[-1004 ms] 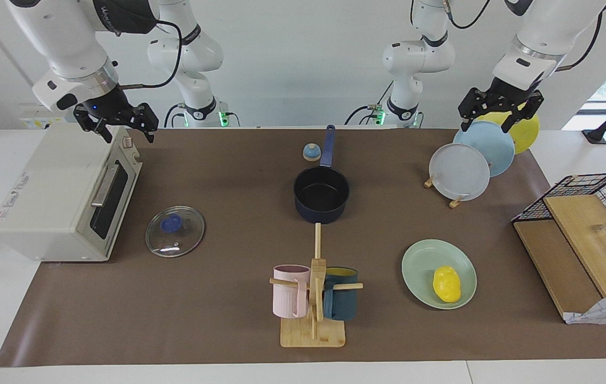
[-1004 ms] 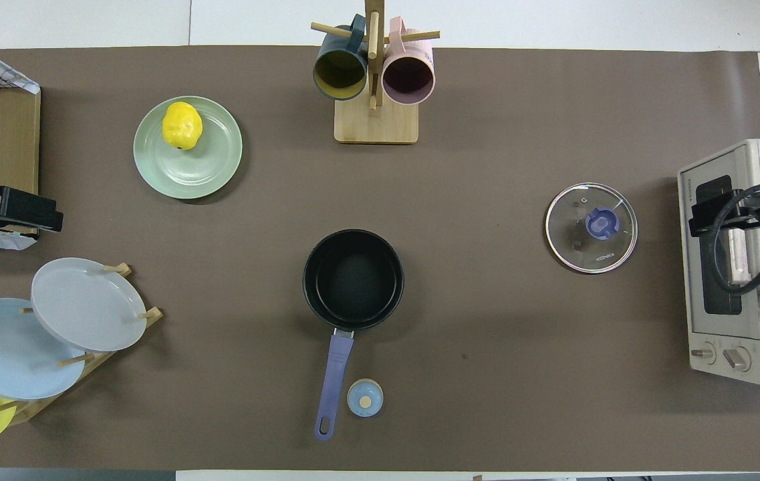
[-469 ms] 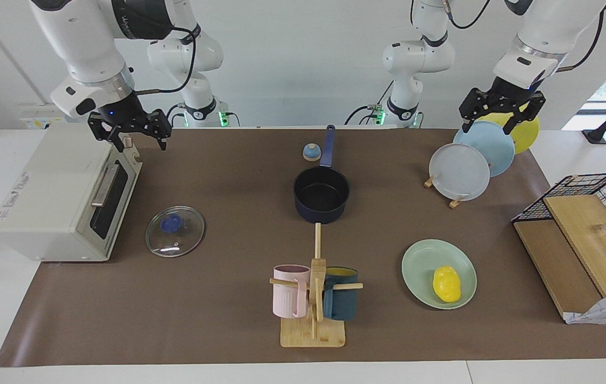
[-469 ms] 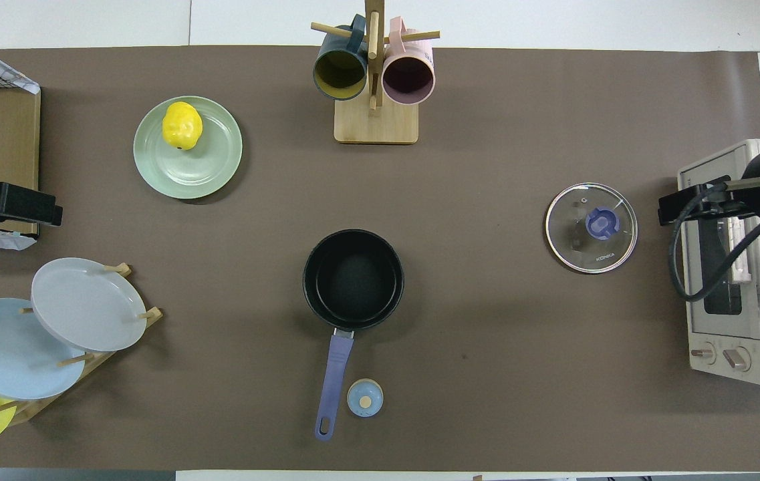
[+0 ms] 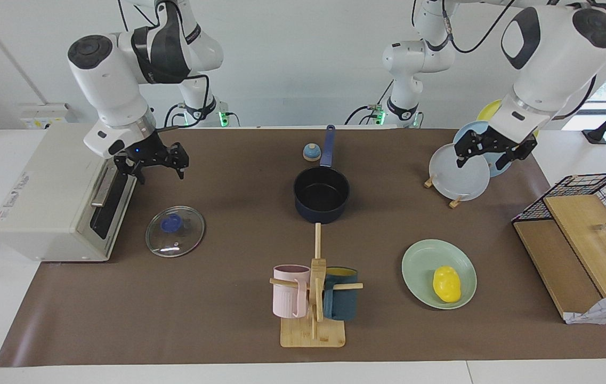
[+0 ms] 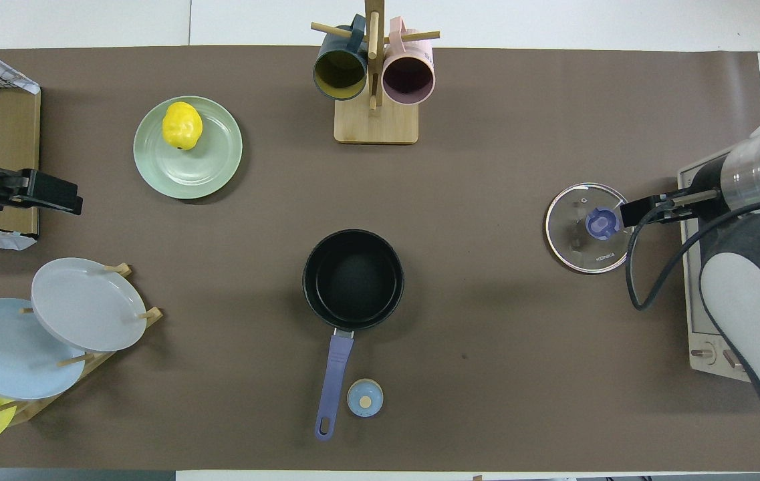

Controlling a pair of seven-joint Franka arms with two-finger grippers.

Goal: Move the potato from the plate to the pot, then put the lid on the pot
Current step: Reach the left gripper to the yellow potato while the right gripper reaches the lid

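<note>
The potato lies on the mint-green plate, toward the edge farther from the robots, at the left arm's end of the counter; the pot stands mid-counter with nothing in it, its long blue handle pointing toward the robots, a small blue bell just beside that handle; the lid lies flat on the counter toward the right arm's end, blue knob up, in front of the toaster oven; the left gripper hangs in the air with its jaws open and nothing between them, over the upright plates in the plate rack, well apart from the potato; the right gripper hangs with its jaws open and nothing held, above the counter beside the oven's front, over the lid and not touching it; in the overhead view its tip overlaps the lid's rim, yet the facing view shows it raised clear; a mug tree with a pink mug and a dark teal mug stands farther from the robots than the pot
</note>
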